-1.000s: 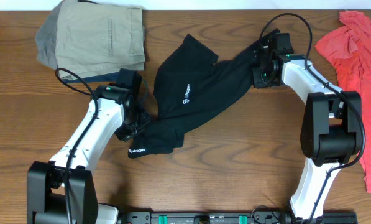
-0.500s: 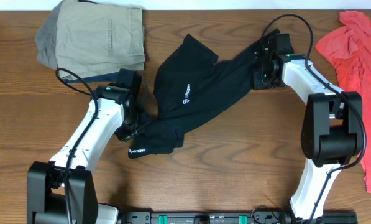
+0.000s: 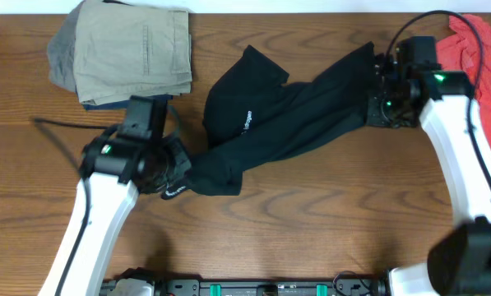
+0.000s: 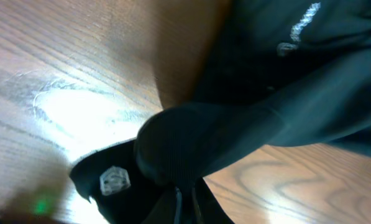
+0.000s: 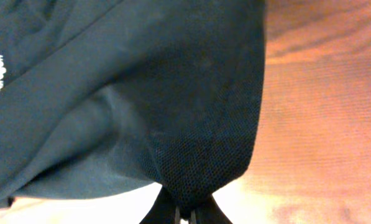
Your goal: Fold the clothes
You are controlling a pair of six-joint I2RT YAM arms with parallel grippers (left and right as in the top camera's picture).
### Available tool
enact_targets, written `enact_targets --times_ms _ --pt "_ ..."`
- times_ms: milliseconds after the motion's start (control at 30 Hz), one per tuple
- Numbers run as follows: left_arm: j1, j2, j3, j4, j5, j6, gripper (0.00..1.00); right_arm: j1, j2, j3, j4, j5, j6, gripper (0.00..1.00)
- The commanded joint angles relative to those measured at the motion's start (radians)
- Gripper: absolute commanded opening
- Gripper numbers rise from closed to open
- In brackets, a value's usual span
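The black shirt (image 3: 270,123) stretches between both grippers. The left gripper (image 3: 173,168) pinches its bunched lower edge and the right gripper (image 3: 379,103) its far corner. Bare table (image 3: 311,222) lies behind both. A khaki garment (image 3: 134,53) sits ahead of the left gripper, and a coral-red shirt (image 3: 475,41) is just outside the right. Since a second ago, the right gripper has pulled outward, lengthening the shirt.

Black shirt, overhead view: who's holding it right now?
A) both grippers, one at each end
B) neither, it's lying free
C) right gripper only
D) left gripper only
A: the left gripper is shut on the lower-left end of the black shirt and the right gripper is shut on its upper-right end, with the fabric running diagonally between them.
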Motion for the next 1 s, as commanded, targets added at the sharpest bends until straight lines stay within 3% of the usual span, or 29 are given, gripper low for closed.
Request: enact_targets --times_ms 0,333,633,800,967 --pt "-0.001 -0.090 0.046 -0.040 -0.005 0.016 0.06 -0.008 -0.077 0.003 -0.037 -0.005 0.043 0.01" --pt "-0.001 -0.172 0.357 -0.230 -0.006 0.055 0.06 -0.037 -0.333 0.063 -0.148 -0.021 0.068 0.01" --pt "-0.001 -0.168 0.781 -0.348 -0.007 0.114 0.06 -0.124 -0.354 0.439 -0.394 -0.010 0.026 0.01" --pt "0.000 -0.132 1.060 -0.406 -0.077 0.122 0.06 -0.133 -0.354 0.694 -0.453 -0.003 0.027 0.01" --pt "0.000 -0.078 1.156 -0.381 -0.093 0.123 0.06 -0.133 -0.348 0.795 -0.463 0.002 0.027 0.01"
